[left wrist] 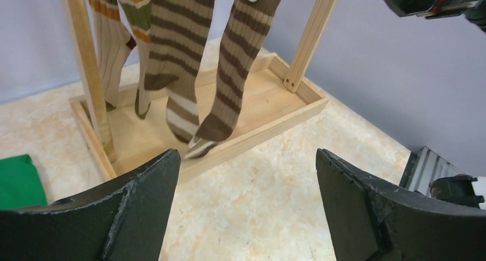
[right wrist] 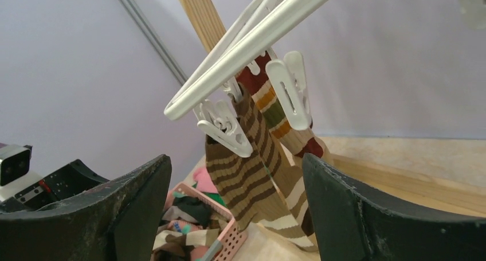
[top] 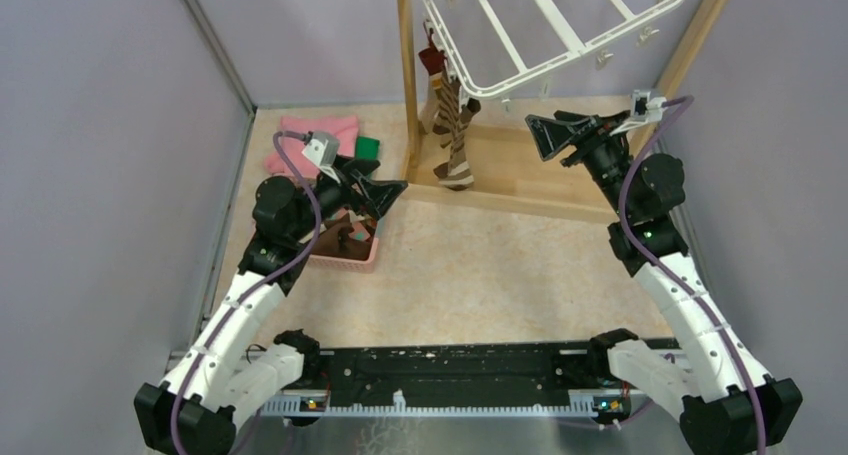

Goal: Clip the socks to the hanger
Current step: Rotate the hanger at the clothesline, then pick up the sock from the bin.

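The socks (top: 455, 140) are clipped under the hanger (top: 578, 45) at upper centre; more are held in the basket (top: 345, 260). The left pincer (top: 388, 200) and right pincer (top: 535, 138) are released, empty. Clipped socks could be shaken loose if the hanger is bumped.

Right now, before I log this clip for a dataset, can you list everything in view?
hanger: one, white, up between the wooden posts at the back
clips: several, white, dangling round the hanger's edge
socks: about four hung, striped brown-and-cream and red/green/tan, clipped at the hanger's left end; more in the basket, count unclear
wooden frame: one, light wood, posts and tray base at the back
basket: one, pink, left side of the table
pink cloth: one, back left
green cloth: one, beside the pink cloth
table: one, beige marbled
left gripper: black, open, empty, above the basket
right gripper: black, open, empty, right of the hung socks
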Tool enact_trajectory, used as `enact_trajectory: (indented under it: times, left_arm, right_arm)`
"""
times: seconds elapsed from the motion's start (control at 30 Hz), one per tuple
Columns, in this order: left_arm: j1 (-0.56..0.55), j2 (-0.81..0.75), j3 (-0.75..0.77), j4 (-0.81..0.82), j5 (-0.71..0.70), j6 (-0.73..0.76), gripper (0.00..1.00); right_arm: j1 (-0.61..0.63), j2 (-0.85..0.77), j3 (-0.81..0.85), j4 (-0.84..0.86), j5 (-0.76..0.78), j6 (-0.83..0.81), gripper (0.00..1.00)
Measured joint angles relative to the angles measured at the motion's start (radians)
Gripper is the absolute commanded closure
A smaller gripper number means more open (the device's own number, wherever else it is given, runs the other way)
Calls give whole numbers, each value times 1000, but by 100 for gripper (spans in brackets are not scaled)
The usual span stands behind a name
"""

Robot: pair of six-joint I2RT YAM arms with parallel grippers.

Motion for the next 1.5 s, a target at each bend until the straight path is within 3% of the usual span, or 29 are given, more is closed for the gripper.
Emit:
enact_trajectory:
  times: [0.33,0.6,0.7,0.9,1.03,1.1,1.23,1.33,1.5]
  left_arm:
    - [0,-53,-31,-171,-89,53,1]
    - [0,-49,-36,-343,-123,39,1]
    - [0,-29,-34,-387,-164,45,6]
    - [0,128,107,-646,-339,142,11]
    - [0,158,154,-740,-433,225,30]
    - [1,177,183,-800,-436,277,35]
    - [-1,262,270,-915,-466,366,31]
    - [-2,310,278,-944,-549,413,22]
    - [0,328,220,-866,-603,431,18]
  right_arm:
    - [0,-109,-141,-31,-20,-95,15]
    - [0,-244,-470,111,-145,-169,13]
    - [0,-243,-563,163,-181,-178,13]
    - [0,-196,-608,251,-243,-203,13]
    - [0,-137,-622,322,-261,-211,13]
    - [0,-110,-628,342,-270,-211,13]
    - [0,-76,-642,386,-282,-203,13]
    - [0,-63,-659,426,-293,-194,13]
    - [0,-52,-668,458,-302,-178,13]
